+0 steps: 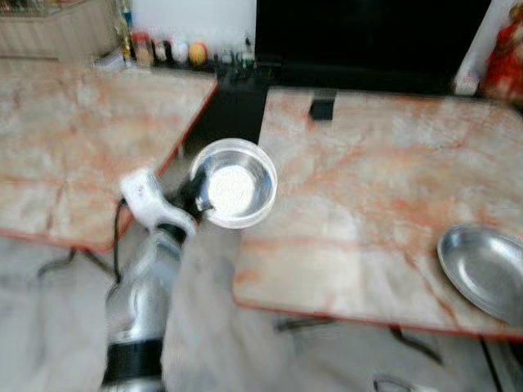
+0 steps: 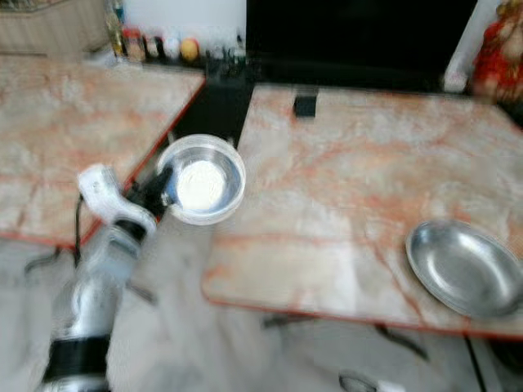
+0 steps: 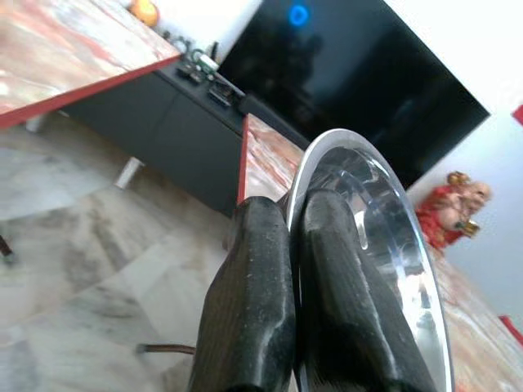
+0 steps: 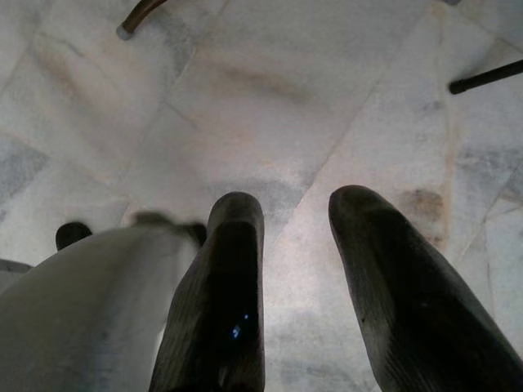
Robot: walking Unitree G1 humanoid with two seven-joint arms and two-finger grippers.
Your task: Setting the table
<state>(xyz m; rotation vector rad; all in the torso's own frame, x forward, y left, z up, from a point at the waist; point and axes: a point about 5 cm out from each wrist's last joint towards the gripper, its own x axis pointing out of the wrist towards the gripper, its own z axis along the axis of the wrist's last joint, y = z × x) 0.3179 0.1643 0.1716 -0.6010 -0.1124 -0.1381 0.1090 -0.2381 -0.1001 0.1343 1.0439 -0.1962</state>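
Nearest the head camera, the silver left arm reaches forward from the lower left, and its left gripper (image 1: pixel 198 208) pinches the near rim of a steel bowl (image 1: pixel 234 182), the two black fingers (image 3: pixel 253 286) closed tight together on the metal edge. That bowl hangs in the air over the gap between two marble-patterned tables, just at the near left corner of the right-hand table (image 1: pixel 368 180); it is not resting on anything. By my judgement the step in hand is carrying the bowl to its place, and the next move calls for swinging it rightward over the tabletop and lowering it flat before letting go, since a rim pinch leaves it free to tip. On the near right edge of that table lies a steel plate (image 1: pixel 484 269), well apart from the bowl. The right gripper (image 4: pixel 294 269) hangs idle over pale marble floor tiles (image 4: pixel 270 98), fingers spread with a clear gap. Farther off, a second table (image 1: pixel 82 139) stands to the left, and beyond both sit a dark low cabinet (image 1: pixel 233 106), a large black screen (image 1: pixel 368 41) and a red figurine (image 3: pixel 449 212). Motion blur softens both head views.
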